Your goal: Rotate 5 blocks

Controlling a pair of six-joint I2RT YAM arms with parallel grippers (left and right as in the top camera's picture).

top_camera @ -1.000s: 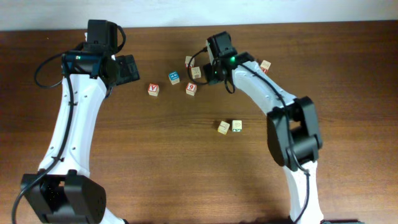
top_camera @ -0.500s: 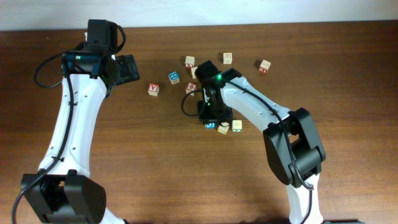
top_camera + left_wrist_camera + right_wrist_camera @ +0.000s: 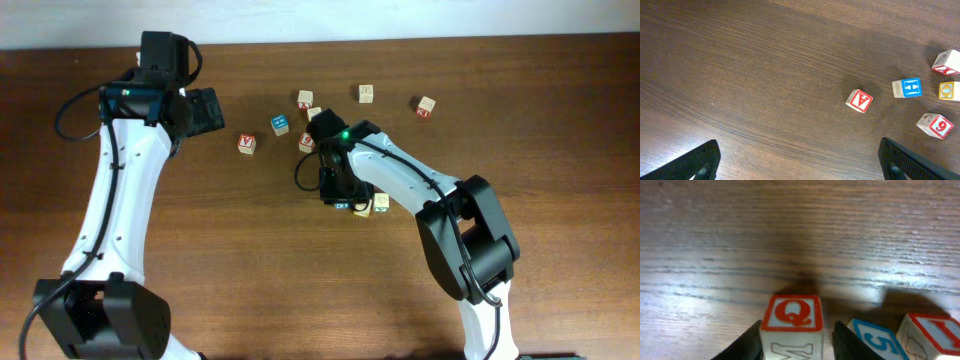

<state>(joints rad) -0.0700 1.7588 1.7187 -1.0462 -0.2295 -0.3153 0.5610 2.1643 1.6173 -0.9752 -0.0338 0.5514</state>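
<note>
In the right wrist view a block (image 3: 791, 312) with a red Q on top stands on the table between the fingers of my right gripper (image 3: 797, 340). The left finger lies at its side and a narrow gap shows at the right finger, so the jaws are open. A blue "5" block (image 3: 875, 336) sits just to its right. Overhead, the right gripper (image 3: 335, 188) covers the mid-table cluster beside two blocks (image 3: 360, 208) (image 3: 381, 202). A blue block (image 3: 280, 125) and a red "9" block (image 3: 307, 142) lie farther back. My left gripper (image 3: 208, 110) hovers open and empty at back left.
A red-lettered cube (image 3: 246, 145) lies right of the left gripper. Pale cubes sit along the back (image 3: 305, 98) (image 3: 366, 93) (image 3: 427, 106). A red-marked cube (image 3: 935, 332) is at the right wrist view's right edge. The table's far edge (image 3: 400, 38) runs behind the cubes.
My right arm swung from the far blocks forward to the mid-table cluster, uncovering a pale cube at the back. Its jaws have widened. The left arm has not moved.
</note>
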